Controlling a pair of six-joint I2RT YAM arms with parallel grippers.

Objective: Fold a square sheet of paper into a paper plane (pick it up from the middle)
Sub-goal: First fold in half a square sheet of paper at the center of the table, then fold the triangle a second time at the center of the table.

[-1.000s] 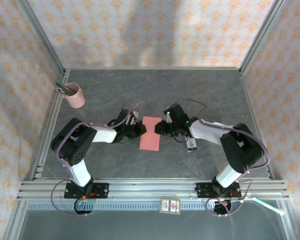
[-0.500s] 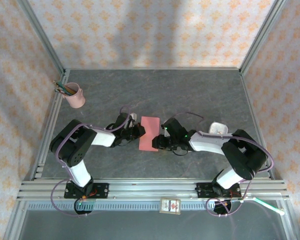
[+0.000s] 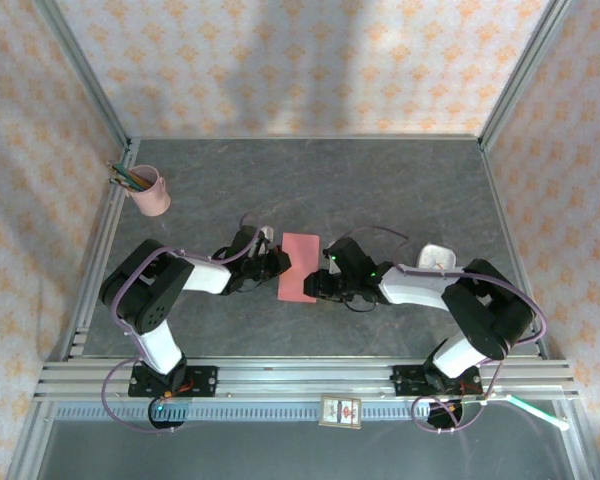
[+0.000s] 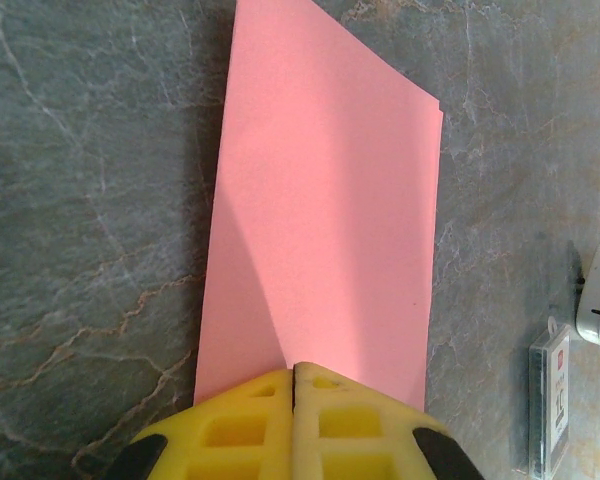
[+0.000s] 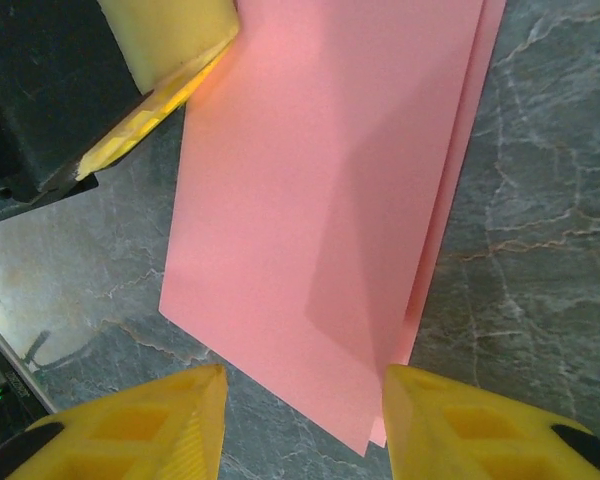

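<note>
Worktop [image 3: 400, 190]: grey stone finish, nothing new.

Right arm [image 3: 460, 300] is the mover. A second ago it reached in at mid-height of the sheet's right edge. Now the elbow is tucked nearer and the wrist sits by the near right corner. Over the last half second it has basically settled. Left arm [image 3: 160, 290] barely moved.

Square sheet of paper [image 3: 299, 267] hasn't shifted. It lies mid-worktop between the two wrists, already folded in half to a long rectangle running near-to-far. The right wrist view shows two layers slightly offset along one long edge.

Left end effector [image 4: 293, 372]: fully closed, tips at the sheet's left edge. It reads as pinning; can't tell if any paper is actually pinched.

Right end effector [image 5: 302, 375]: jaws partly apart and empty, with a sheet corner lying in the gap.

My read: half-fold done, left is anchoring, right has repositioned to lift that corner for a nose fold. Still early in the task.

Hard to make out:
- Whether the right fingertips touch the worktop.
- How sharp the crease is.
- Small box [image 4: 550, 400]: cut off by the frame edge, label unreadable. The right forearm now lies over where it sat.
- White object [image 3: 435, 256]: uncovered by the move, can't identify.

Pencil cup [image 3: 152, 192] is far left, well apart.
</note>
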